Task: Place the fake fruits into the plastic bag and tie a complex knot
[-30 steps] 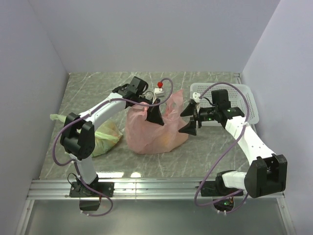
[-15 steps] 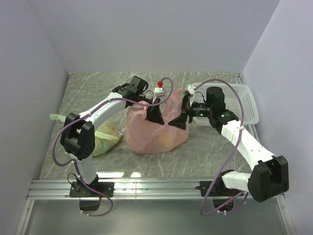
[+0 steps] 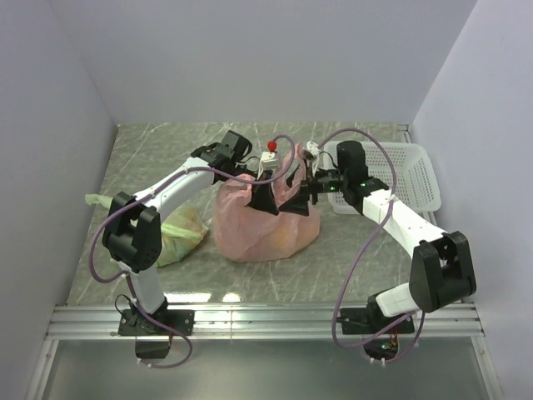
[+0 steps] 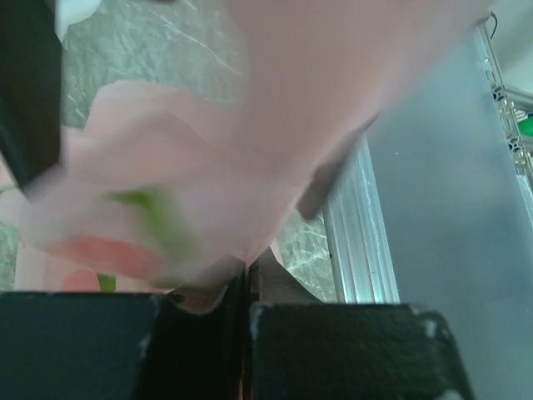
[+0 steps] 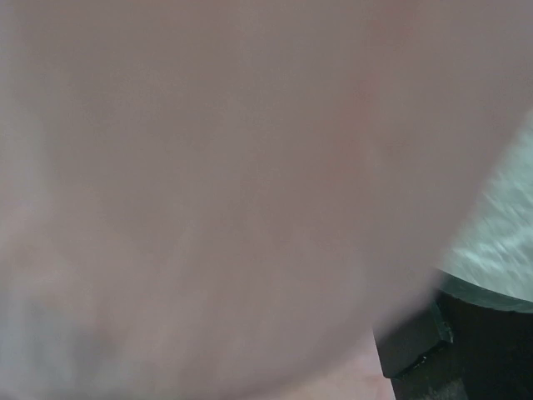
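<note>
The salmon-pink plastic bag (image 3: 258,225) stands mid-table, and its film fills both wrist views (image 4: 275,100) (image 5: 208,183). Fake fruits show as yellow-orange blurs through its lower wall (image 3: 286,237), and as a blurred red and green shape in the left wrist view (image 4: 108,246). My left gripper (image 3: 265,198) is shut on a fold of the bag's upper edge (image 4: 246,265). My right gripper (image 3: 299,192) is pressed against the bag's upper right side, its fingers apart with bag film between them. Only one right finger (image 5: 412,337) shows. No knot is visible.
A pale green plastic bag (image 3: 179,229) with fruits in it lies left of the pink bag. A white slotted basket (image 3: 408,171) stands at the back right. A small white part with a red top (image 3: 271,148) is mounted on my left gripper. Metal rails (image 3: 266,317) run along the near edge.
My right gripper has swung left from beside the basket to the pink bag's upper right side, fingers still apart. The left gripper has held still, shut on the bag.
</note>
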Controlling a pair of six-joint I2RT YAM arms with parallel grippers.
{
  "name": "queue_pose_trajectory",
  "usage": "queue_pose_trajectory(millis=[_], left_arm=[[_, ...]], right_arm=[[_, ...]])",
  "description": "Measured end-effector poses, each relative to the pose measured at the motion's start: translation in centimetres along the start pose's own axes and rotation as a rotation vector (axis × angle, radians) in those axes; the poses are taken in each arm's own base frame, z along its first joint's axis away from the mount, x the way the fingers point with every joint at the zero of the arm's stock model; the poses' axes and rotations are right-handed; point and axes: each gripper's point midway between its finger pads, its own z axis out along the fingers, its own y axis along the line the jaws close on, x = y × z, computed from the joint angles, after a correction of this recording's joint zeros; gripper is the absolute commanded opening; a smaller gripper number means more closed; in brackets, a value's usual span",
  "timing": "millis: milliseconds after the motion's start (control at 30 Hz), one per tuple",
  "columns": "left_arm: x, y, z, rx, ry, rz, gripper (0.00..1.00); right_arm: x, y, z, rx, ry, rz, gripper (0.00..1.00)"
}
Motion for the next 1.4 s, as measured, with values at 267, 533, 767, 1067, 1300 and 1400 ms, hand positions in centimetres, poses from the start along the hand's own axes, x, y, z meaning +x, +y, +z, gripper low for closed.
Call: queue_pose_trajectory(millis=[267,533,767,1067,1300,1400], left_arm=[[0.4,-0.3,0.0,0.016,0.008,0.025,0.09],[0.9,1.4,-0.8,-0.045,0.016,0.057,0.16],[1.3,1.6,-1.5,-0.052,0.011,0.032,0.35],[2.0,2.4,-1.7,-0.084,0.027,0.018,0.03],[5.3,4.0,-1.6,-0.118,0.058,0.007,0.02],[6.2,4.6,-1.5,-0.124,0.066,0.019,0.02]], right_arm=[[0.0,0.8,2.3,-0.074,-0.013,0.011,0.5],[0.8,0.4,2.4,-0.109,-0.014,0.124,0.07],[2.0,-1.4,1.0,-0.04,0.006,0.169,0.0],[3.6,-2.7,1.9,0.06,0.058,0.194,0.0],[6.3,-3.7,3.2,0.112,0.115,0.292,0.0],[7.4,-4.0,3.5,0.123,0.131,0.33,0.0]])
